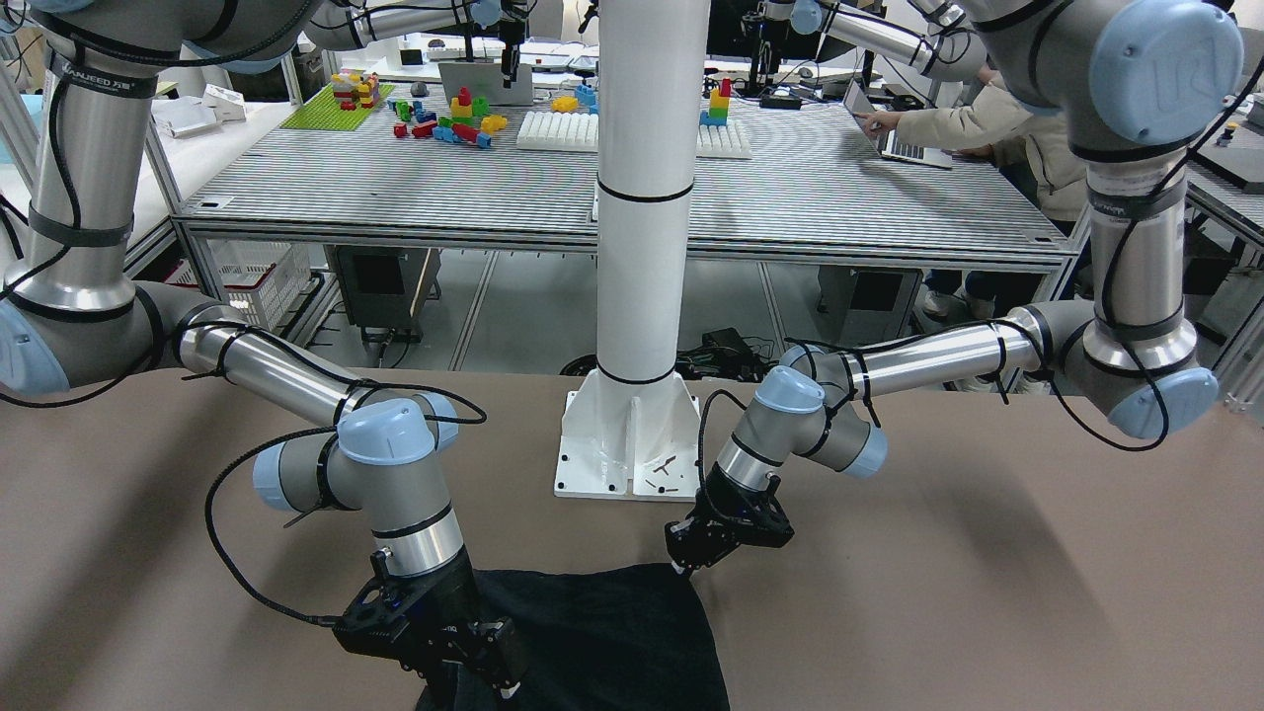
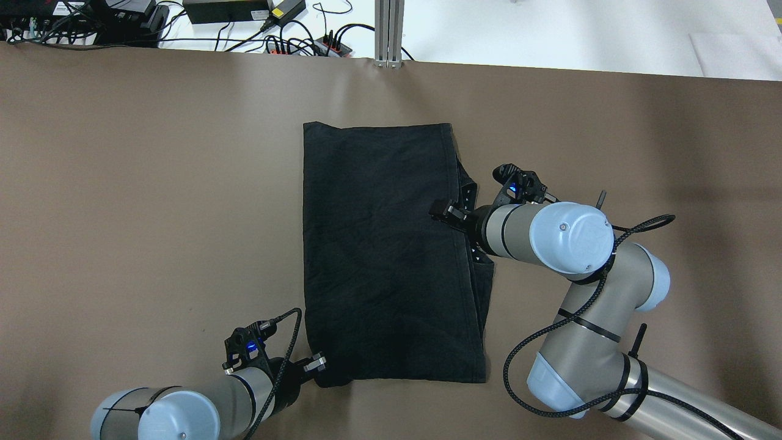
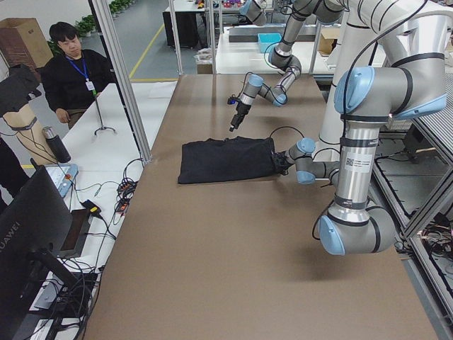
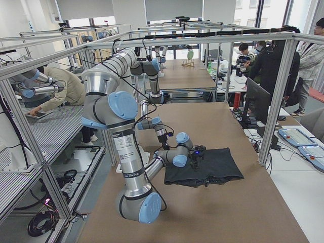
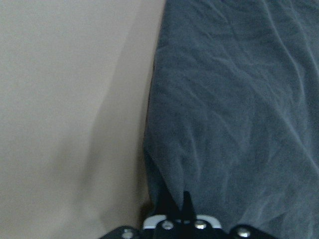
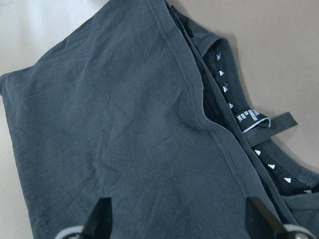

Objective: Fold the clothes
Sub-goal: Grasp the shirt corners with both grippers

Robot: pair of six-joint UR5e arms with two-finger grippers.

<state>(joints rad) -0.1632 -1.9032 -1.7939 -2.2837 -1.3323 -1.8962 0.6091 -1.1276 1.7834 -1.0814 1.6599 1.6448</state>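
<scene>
The clothes (image 2: 385,256) lie flat on the brown desk (image 2: 153,214) as a dark, roughly rectangular piece. The long side on the robot's right is layered, with a neck label (image 6: 251,117) peeking out there.

The step in hand looks like taking hold for the next fold. To do it well, the right claw (image 2: 445,211) should come straight down on the layered edge and gather every layer, not just the top hem. Both arms should then lift only enough to clear the desk and carry their holds across together. That keeps the moving edge taut and lets it land square on the far side.

The left claw (image 2: 317,365) sits at the near left corner. It is narrow and appears pinched on that corner's fabric, which bunches against its tips. The right claw hovers over the opposite edge with its fingers (image 6: 102,216) spread wide, holding nothing and seemingly clear of the cloth.
</scene>
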